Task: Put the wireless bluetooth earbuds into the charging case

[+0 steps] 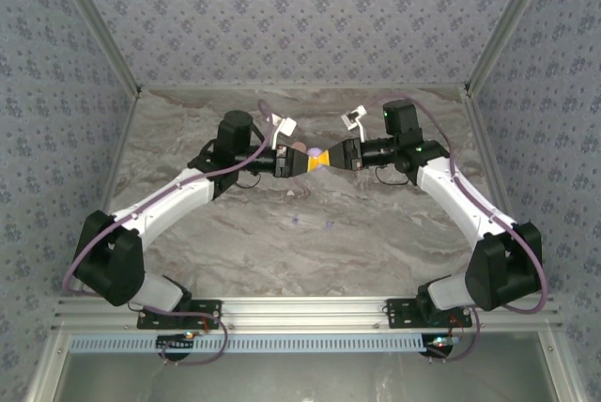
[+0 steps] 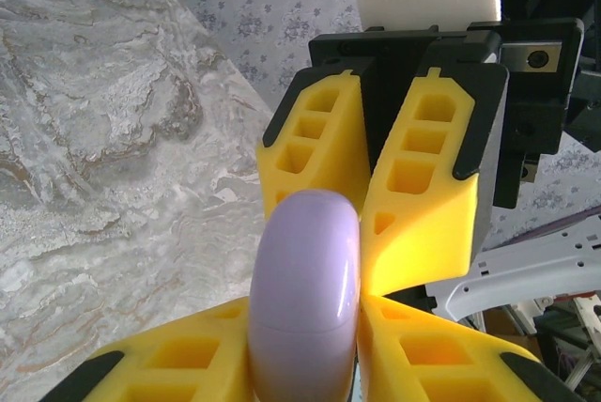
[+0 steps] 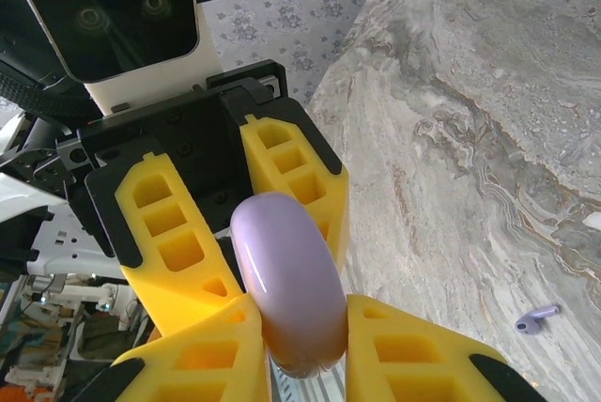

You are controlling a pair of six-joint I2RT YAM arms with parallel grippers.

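A closed lilac charging case hangs in mid-air above the back of the marble table, gripped from both sides. My left gripper and right gripper meet tip to tip on it. The left wrist view has the case pinched between my left gripper's yellow fingers, its seam visible, with the right gripper's fingers straddling its far end. In the right wrist view the case sits in my right gripper. Two tiny lilac earbuds lie on the table; one earbud appears below.
Patterned walls and metal frame posts enclose the table on the left, back and right. An aluminium rail runs along the near edge by the arm bases. Cables loop over both wrists.
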